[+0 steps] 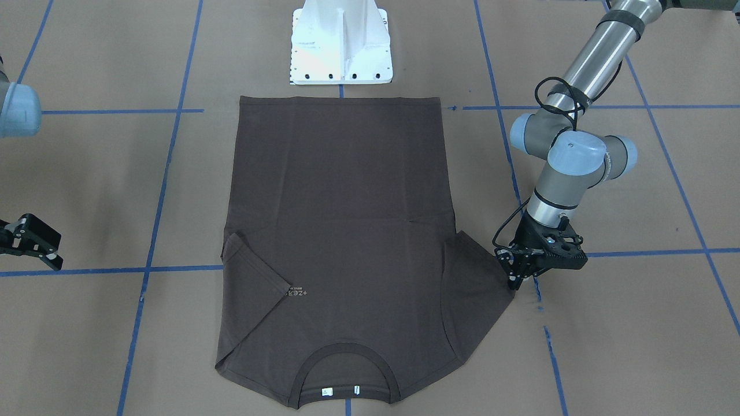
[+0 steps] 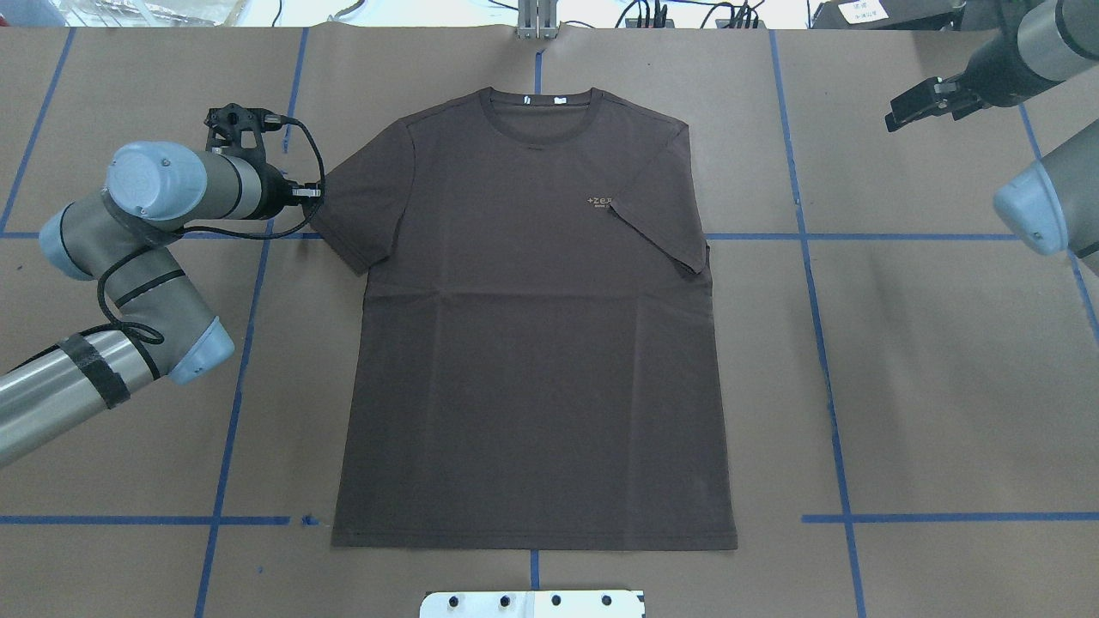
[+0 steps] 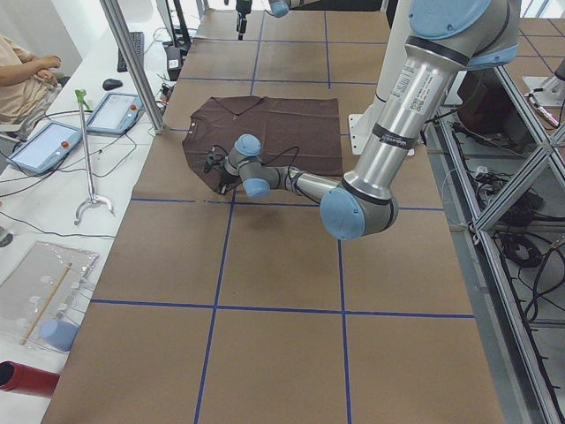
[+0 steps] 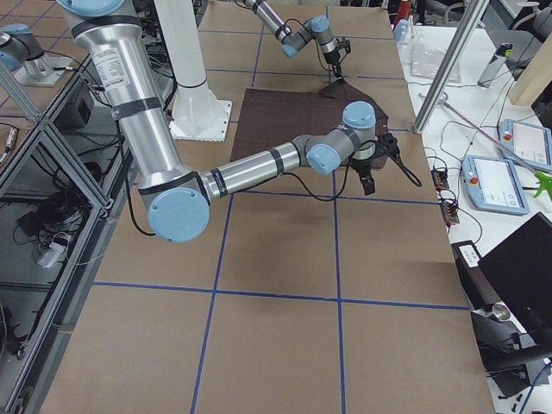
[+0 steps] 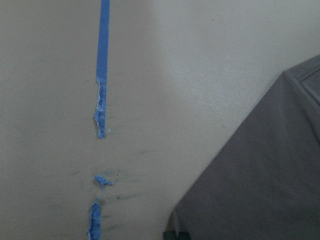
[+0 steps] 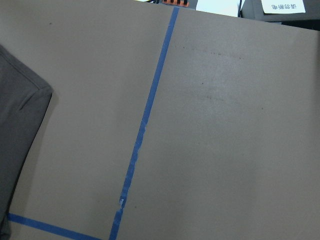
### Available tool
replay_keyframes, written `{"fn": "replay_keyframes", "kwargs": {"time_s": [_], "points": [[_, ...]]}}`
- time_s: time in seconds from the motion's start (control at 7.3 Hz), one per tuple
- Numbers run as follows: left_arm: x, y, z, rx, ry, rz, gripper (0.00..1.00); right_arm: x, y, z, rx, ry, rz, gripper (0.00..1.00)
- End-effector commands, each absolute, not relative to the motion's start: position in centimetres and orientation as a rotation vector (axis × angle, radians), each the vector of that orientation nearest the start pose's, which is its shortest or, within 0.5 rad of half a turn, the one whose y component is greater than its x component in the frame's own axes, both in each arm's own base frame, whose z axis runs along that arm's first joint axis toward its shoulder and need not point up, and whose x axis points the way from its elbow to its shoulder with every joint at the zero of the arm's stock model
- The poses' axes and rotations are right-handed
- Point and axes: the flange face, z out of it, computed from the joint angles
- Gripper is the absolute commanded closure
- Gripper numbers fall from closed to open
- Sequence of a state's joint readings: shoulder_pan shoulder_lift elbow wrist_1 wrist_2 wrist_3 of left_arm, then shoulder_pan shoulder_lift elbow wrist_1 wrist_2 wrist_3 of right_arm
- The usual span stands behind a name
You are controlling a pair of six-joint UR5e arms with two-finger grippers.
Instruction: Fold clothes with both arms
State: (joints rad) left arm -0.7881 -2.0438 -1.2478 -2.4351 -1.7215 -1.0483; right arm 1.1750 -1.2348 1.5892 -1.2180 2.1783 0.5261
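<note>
The dark brown T-shirt lies flat, front up, collar away from the robot's base; it also shows in the overhead view. Its sleeve on my right side is folded in, its tip just beside the chest lettering. The other sleeve lies spread out. My left gripper is low at that sleeve's outer corner, jaws close together on its edge; the left wrist view shows the corner right at a fingertip. My right gripper is open and empty, well off the shirt over bare table.
The white base pedestal stands just behind the shirt's hem. Blue tape lines cross the brown table. Tablets and a seated person are beyond the table's far edge.
</note>
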Motion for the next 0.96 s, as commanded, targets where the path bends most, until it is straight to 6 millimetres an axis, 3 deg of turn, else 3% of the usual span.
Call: {"fn": "replay_keyframes", "kwargs": {"time_s": [0.0,0.14,0.27,0.41,0.68,0.82], "points": [[42.9,-59.2,41.0,0.482,0.894,-0.194,1.00,-17.5,-61.7,42.5,0.353,-0.824,-0.093,0.00],[43.8,-59.9,36.7,0.435,0.869,-0.233,1.00,-17.5,-61.7,42.5,0.353,-0.824,-0.093,0.00],[46.4,-59.8,32.2,0.385,0.873,-0.275,1.00,-17.5,-61.7,42.4,0.353,-0.826,-0.092,0.00],[49.2,-59.0,29.3,0.351,0.891,-0.291,1.00,-17.5,-61.7,42.4,0.353,-0.824,-0.092,0.00],[52.0,-59.7,27.9,0.318,0.890,-0.323,1.00,-17.6,-61.7,42.5,0.352,-0.824,-0.094,0.00],[52.1,-59.7,27.9,0.317,0.889,-0.323,1.00,-17.6,-61.7,42.5,0.351,-0.824,-0.093,0.00]]}}
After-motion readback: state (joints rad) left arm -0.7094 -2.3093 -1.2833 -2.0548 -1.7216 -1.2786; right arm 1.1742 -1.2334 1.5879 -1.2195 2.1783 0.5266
